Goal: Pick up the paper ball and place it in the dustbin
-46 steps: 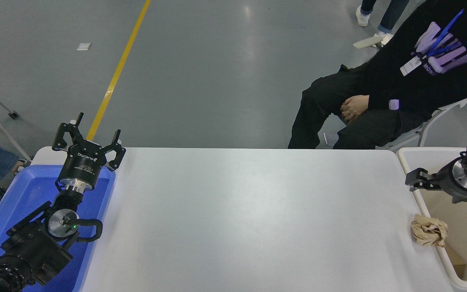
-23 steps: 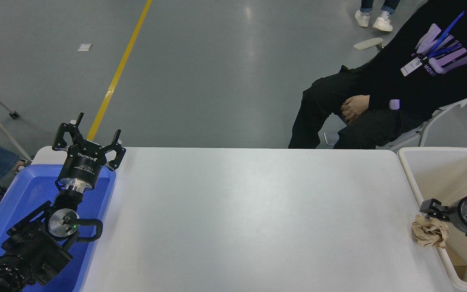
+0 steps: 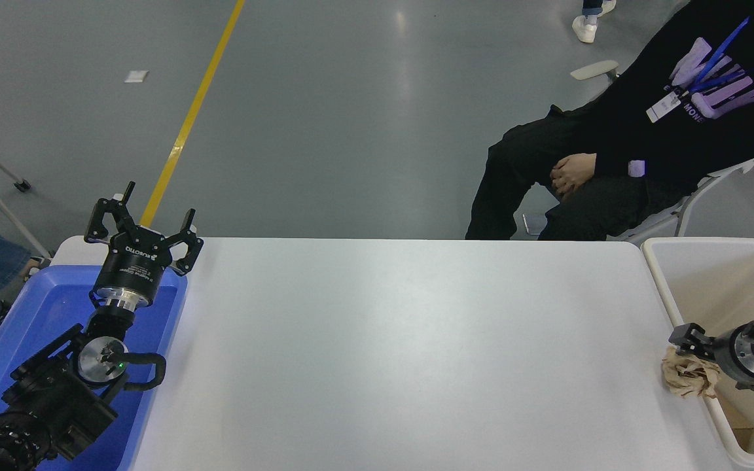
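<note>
Right pincer point(image 3: 690, 345) sits on the paper ball point(image 3: 686, 376) at the table point(image 3: 403, 353) edge by the dustbin point(image 3: 711, 275); can't tell if it's clamped, view too tight. Left pincer point(image 3: 143, 229) spread apart, parked over blue tray point(image 3: 30, 314).

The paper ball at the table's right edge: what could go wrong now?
The paper ball lies against the dustbin rim, so the right gripper, coming in over the bin, may hit the rim. A poor grip on the lumpy wad could knock it off the white table.
</note>
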You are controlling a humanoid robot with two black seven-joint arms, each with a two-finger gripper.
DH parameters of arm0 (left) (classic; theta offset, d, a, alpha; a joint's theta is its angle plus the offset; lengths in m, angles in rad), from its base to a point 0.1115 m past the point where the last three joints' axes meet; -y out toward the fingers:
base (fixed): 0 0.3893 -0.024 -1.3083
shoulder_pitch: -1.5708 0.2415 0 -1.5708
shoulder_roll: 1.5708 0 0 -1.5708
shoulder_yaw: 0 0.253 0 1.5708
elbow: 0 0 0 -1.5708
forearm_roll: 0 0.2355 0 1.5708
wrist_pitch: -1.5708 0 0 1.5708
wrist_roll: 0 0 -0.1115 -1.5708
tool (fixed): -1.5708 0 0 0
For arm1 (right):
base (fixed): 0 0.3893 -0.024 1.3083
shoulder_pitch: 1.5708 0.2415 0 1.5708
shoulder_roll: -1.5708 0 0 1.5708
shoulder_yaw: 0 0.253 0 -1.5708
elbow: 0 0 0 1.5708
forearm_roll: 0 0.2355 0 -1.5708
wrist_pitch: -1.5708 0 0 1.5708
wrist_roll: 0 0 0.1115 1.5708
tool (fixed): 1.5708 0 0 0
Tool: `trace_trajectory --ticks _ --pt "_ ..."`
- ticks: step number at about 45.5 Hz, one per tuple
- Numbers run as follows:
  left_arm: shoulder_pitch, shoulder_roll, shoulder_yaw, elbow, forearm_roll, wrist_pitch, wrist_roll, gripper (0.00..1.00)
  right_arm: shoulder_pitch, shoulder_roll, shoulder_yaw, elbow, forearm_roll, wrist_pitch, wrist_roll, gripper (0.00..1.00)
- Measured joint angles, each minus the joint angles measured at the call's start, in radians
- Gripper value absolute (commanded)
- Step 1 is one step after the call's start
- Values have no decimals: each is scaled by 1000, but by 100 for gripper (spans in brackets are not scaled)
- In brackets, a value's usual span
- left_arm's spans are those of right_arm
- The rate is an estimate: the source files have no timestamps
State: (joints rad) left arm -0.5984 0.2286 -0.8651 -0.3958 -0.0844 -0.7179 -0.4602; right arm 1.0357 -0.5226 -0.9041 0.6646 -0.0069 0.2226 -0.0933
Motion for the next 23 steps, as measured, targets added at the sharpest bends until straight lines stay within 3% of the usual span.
trace_trajectory --ticks 23 --pt "0 0 1 0 0 0 0 98 -31 17 40 -9 -1 -3 0 100"
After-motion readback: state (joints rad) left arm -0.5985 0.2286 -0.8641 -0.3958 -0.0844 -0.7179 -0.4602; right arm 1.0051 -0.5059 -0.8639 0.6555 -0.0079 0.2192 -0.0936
